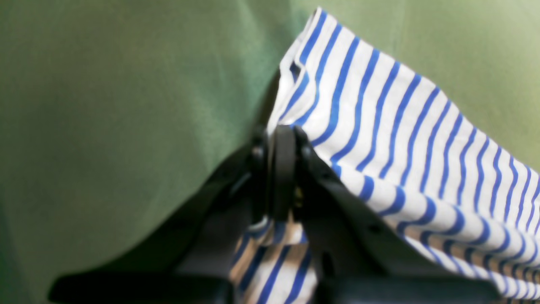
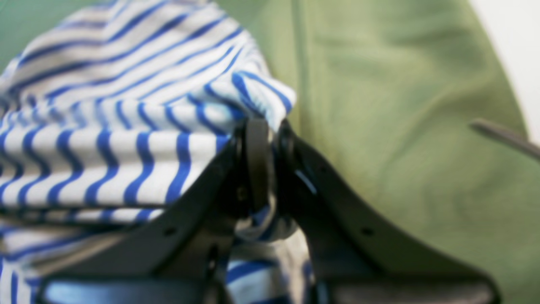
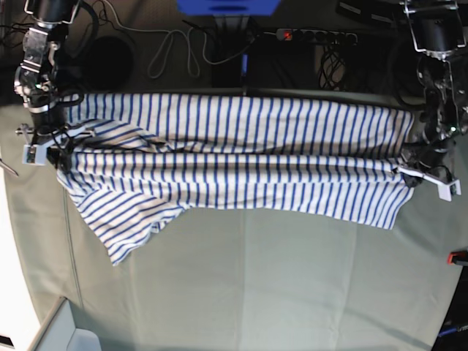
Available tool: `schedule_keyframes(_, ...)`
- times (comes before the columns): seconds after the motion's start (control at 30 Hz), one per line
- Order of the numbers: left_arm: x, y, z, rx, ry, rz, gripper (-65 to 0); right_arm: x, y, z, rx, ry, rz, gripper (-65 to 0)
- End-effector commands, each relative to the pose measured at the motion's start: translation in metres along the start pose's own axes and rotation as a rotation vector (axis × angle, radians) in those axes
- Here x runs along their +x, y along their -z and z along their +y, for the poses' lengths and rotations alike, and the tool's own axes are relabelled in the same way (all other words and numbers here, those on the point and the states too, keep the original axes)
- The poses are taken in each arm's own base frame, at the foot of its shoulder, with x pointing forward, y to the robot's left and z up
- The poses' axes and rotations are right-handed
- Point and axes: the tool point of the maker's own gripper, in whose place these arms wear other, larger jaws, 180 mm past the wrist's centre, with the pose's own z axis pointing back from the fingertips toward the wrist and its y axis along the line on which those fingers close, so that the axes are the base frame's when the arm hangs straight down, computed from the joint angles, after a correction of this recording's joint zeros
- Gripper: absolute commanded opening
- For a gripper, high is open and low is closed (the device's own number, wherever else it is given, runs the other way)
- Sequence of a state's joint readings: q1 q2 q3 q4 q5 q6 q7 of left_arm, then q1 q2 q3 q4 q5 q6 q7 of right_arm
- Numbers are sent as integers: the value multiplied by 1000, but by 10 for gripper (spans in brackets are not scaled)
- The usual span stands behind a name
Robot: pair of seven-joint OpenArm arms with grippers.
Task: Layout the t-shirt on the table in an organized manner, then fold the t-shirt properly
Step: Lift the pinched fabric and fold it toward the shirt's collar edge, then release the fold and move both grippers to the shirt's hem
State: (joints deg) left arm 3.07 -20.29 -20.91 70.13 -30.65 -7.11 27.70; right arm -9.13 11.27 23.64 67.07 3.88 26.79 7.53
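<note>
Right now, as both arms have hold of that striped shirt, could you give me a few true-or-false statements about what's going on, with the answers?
1. Both grippers are shut on the t-shirt. True: the left gripper and the right gripper each pinch cloth.
2. The shirt is neatly folded into a square. False: it is stretched wide between the arms, with creases.
3. The shirt has red stripes. False: blue on white.
4. The table has a greenish cover. True.
5. One sleeve hangs down near the right gripper's end. True.

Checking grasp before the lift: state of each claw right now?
Left claw: shut on the t-shirt.
Right claw: shut on the t-shirt.
</note>
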Motion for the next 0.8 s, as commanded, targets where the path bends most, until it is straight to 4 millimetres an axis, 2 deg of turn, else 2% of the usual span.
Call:
schedule_keyframes(0.0, 19, -2, 4, 9, 14, -46, -645, 20, 3, -3, 8, -13, -61, -650)
schedule_keyframes(0.1, 18, -2, 2, 5, 17, -43, -644, 14, 1, -1, 16, -19, -45, -635)
schedule_keyframes(0.17, 16, -2, 2, 5, 18, -30, -624, 13, -1, -1, 16, -22, -43, -571)
schedule_keyframes(0.33, 0, -3, 0, 3, 5, 46, -411, 19, -1, -3, 10, -20, -60, -402)
schedule_keyframes(0.4, 2, -4, -9, -16, 3, 36, -318, 28, -6, -13, -18, -23, -86, -368)
schedule_keyframes(0.47, -1, -10, -11, -21, 15, 32, -250, 42, -11, -21, -54, -16, -127, -357)
schedule_keyframes(0.53, 7, -17, -18, -37, 34, 0, -207, 55, -14, -26, -84, -4, -171, -356)
schedule_keyframes(0.67, 30, -25, -32, -65, 58, -63, -186, 67, -15, -30, -102, -5, -203, -356)
schedule_keyframes(0.77, 51, -32, -22, -43, 35, -120, -184, 72, -12, -31, -103, -3, -210, -356)
